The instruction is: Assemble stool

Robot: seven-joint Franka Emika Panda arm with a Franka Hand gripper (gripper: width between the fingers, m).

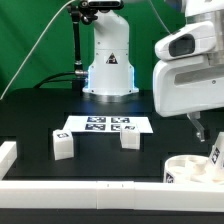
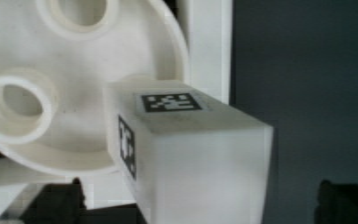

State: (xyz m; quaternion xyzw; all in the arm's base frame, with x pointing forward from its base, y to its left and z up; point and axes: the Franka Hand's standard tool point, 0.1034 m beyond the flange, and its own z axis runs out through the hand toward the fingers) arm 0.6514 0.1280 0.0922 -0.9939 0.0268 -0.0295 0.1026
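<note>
Seat (image 2: 60, 60) and leg (image 2: 202, 165) look smooth white plastic; table (image 1: 40, 115) matt black.

Your exterior view is evenly bright; white parts nearly wash out against the black table (image 1: 30, 120), with little shadow. Your wrist view is soft: the seat (image 2: 51, 50) blurs, perhaps too close, and the leg (image 2: 202, 155) looks greyish.
</note>
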